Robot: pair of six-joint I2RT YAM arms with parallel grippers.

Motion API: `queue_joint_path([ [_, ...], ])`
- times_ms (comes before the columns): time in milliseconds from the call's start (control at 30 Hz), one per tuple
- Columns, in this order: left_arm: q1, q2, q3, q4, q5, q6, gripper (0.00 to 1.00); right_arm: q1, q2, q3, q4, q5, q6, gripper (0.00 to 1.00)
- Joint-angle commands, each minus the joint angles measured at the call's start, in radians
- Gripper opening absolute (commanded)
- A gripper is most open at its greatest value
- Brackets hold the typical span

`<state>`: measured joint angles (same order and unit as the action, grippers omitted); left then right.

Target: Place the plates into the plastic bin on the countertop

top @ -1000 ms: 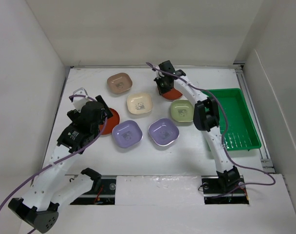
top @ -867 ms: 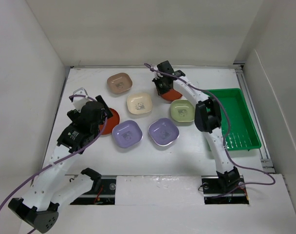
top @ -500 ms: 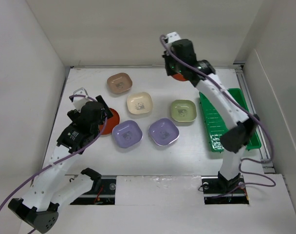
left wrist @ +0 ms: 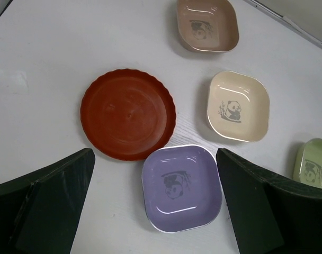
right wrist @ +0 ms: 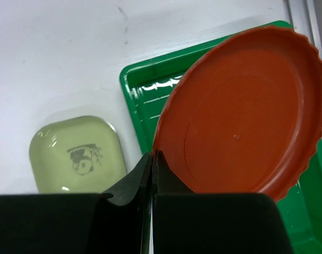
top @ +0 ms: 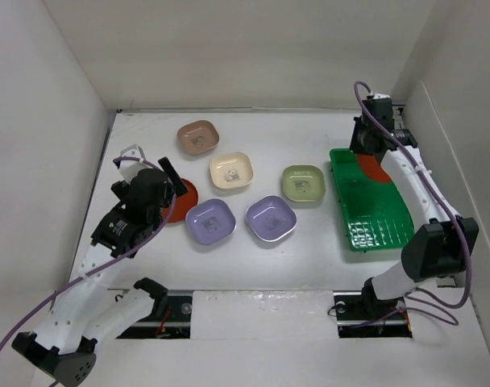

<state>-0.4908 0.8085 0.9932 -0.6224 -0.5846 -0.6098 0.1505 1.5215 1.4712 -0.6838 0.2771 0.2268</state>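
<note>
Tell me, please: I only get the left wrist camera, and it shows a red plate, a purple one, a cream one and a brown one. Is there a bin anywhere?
Observer: Yes, a green bin sits off to the right, past the pale green plate.
Visitor: Anything in it?
Observer: Nothing lies loose in it. The right gripper is shut on the rim of a second red plate, held at the bin's far end.
Visitor: More purple ones?
Observer: Yes, another purple plate, just right of the purple plate you see.
</note>
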Motion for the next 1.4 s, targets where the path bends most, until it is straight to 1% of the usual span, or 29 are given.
queue_joint_path([
  [0,-0.002,-0.011,-0.004,0.029,0.009,0.015,1.00,-0.043,0.043,0.028,0.072,-0.035,-0.006,0.00],
  [133,-0.002,-0.011,-0.013,0.029,0.009,0.024,1.00,-0.089,0.138,0.047,0.072,-0.061,-0.006,0.00],
  [200,-0.002,-0.011,-0.013,0.029,0.009,0.024,1.00,-0.089,0.161,0.047,0.081,-0.104,0.005,0.00],
  [300,-0.002,-0.002,-0.013,0.029,0.009,0.024,1.00,-0.080,0.184,0.047,0.095,-0.093,0.014,0.00],
  [333,-0.002,-0.002,-0.013,0.029,0.009,0.024,1.00,-0.080,0.184,0.047,0.095,-0.093,0.014,0.01],
  [367,-0.002,-0.002,-0.013,0.029,0.009,0.024,1.00,-0.080,0.195,0.047,0.095,-0.093,0.023,0.04],
  [400,-0.002,-0.002,-0.013,0.029,0.009,0.024,1.00,-0.080,0.195,0.047,0.095,-0.093,0.023,0.09],
  [433,-0.002,-0.002,-0.013,0.029,0.009,0.024,1.00,-0.080,0.195,0.047,0.095,-0.081,0.034,0.23],
  [467,-0.002,-0.002,-0.013,0.029,0.009,0.024,1.00,-0.065,0.186,0.047,0.095,-0.081,0.034,0.56],
  [500,-0.002,-0.002,-0.013,0.029,0.009,0.024,1.00,-0.065,0.186,0.047,0.095,-0.066,0.034,0.61],
  [533,-0.002,-0.002,-0.013,0.029,0.009,0.024,1.00,-0.039,0.171,0.047,0.083,-0.046,0.034,0.61],
  [567,-0.002,0.007,-0.013,0.029,0.000,0.024,1.00,-0.029,0.170,0.047,0.082,-0.036,0.034,0.66],
  [633,-0.002,0.008,-0.013,0.029,-0.009,0.015,1.00,-0.009,0.144,0.058,0.070,0.005,0.034,0.70],
  [700,-0.002,0.018,-0.013,0.018,-0.018,0.002,1.00,0.010,0.117,0.070,0.053,0.016,0.043,0.71],
  [800,-0.002,0.058,0.007,-0.026,-0.069,-0.033,1.00,0.067,0.083,0.072,0.053,-0.013,0.043,0.74],
  [833,-0.002,0.075,0.007,-0.043,-0.101,-0.047,1.00,0.092,0.047,0.061,0.069,-0.028,0.043,0.78],
  [867,-0.002,0.111,0.030,-0.087,-0.124,-0.089,1.00,0.151,0.004,0.032,0.101,-0.056,0.043,0.87],
  [900,-0.002,0.112,0.039,-0.088,-0.150,-0.117,1.00,0.185,0.003,0.009,0.131,-0.094,0.043,0.87],
  [933,-0.002,0.148,0.048,-0.139,-0.176,-0.143,1.00,0.222,-0.041,-0.020,0.176,-0.149,0.017,0.96],
  [967,-0.002,0.164,0.058,-0.160,-0.217,-0.166,1.00,0.262,-0.058,-0.046,0.217,-0.189,0.017,0.98],
  [1000,0.017,0.175,0.058,-0.177,-0.227,-0.188,1.00,0.347,-0.058,-0.060,0.263,-0.223,0.017,0.98],
  [1067,0.105,0.196,0.067,-0.162,-0.181,-0.170,1.00,0.426,-0.012,-0.034,0.263,-0.233,0.017,0.98],
  [1133,0.188,0.213,0.067,-0.132,-0.115,-0.130,1.00,0.504,0.041,0.041,0.195,-0.196,0.017,0.98],
  [1167,0.230,0.236,0.067,-0.107,-0.071,-0.102,1.00,0.523,0.070,0.041,0.194,-0.196,0.028,0.96],
  [1200,0.330,0.248,0.067,-0.090,0.066,-0.087,1.00,0.538,0.071,0.041,0.208,-0.196,0.028,0.96],
  [1267,0.411,0.279,0.027,-0.038,0.179,-0.076,1.00,0.572,0.071,0.031,0.233,-0.196,0.037,0.96],
  [1300,0.429,0.291,0.012,-0.037,0.186,-0.126,1.00,0.583,0.054,0.020,0.243,-0.196,0.037,0.96],
  [1367,0.429,0.320,-0.020,-0.037,0.175,-0.181,1.00,0.615,0.026,-0.020,0.266,-0.205,0.037,0.96],
])
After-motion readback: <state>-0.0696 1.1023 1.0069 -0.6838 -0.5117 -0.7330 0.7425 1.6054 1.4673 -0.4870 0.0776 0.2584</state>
